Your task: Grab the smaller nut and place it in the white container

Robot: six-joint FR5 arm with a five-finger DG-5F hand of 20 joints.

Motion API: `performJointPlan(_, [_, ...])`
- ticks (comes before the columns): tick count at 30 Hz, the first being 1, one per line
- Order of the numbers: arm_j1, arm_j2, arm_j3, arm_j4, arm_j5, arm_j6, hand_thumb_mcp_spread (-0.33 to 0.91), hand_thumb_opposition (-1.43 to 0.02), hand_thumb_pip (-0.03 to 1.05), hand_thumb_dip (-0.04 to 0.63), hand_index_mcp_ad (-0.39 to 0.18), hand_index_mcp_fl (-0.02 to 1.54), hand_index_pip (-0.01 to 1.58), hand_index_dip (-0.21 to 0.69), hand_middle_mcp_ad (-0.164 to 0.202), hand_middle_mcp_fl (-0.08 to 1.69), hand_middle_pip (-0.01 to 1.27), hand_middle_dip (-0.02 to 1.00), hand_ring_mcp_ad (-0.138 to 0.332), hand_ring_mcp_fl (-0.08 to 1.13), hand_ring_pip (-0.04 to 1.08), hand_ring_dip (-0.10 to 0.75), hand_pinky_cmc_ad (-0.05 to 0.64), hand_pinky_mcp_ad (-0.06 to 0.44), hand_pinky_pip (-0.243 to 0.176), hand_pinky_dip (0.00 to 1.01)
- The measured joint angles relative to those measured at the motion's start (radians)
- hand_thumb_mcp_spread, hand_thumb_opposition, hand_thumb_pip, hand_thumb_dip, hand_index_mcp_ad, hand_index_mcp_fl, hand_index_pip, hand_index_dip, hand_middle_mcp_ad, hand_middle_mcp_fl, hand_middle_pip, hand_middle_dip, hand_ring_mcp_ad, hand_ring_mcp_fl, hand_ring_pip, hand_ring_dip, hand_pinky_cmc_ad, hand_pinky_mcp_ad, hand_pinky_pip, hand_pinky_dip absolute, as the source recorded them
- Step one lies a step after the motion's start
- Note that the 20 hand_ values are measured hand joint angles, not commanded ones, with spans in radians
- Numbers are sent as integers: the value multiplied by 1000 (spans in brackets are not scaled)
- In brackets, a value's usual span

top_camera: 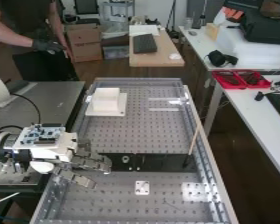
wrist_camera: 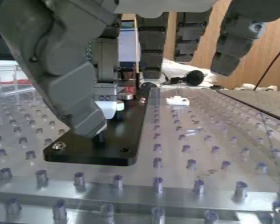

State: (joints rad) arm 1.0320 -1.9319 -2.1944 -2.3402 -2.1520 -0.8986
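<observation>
In the high view the dark grey hand is low over the near left end of the flat black bar, covering that end. The bearing stands on the bar just beyond the fingertips. In the wrist view the hand has its thumb and fingers extended and spread, the thumb tip close above the bar. A round metal part shows behind a finger. I cannot make out the smaller nut; the hand hides that part of the bar. The white container sits on its plate farther up the bench.
A small white block lies on the perforated bench nearer the camera. A thin wooden stick leans by the right rail. Red trays stand on a side table to the right.
</observation>
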Motion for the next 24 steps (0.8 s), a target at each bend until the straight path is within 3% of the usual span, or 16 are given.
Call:
performJointPlan(5, [0, -2, 3, -6, -2, -9, 386, -866, 784, 222, -220, 75, 1525, 113, 75, 162, 129, 237, 147, 0, 98, 91, 361, 309, -42, 178])
performJointPlan(24, [3, -18, 18, -14, 0, -20, 386, -866, 771, 220, -220, 93, 1525, 113, 75, 162, 129, 237, 147, 0, 98, 91, 361, 309, -42, 178])
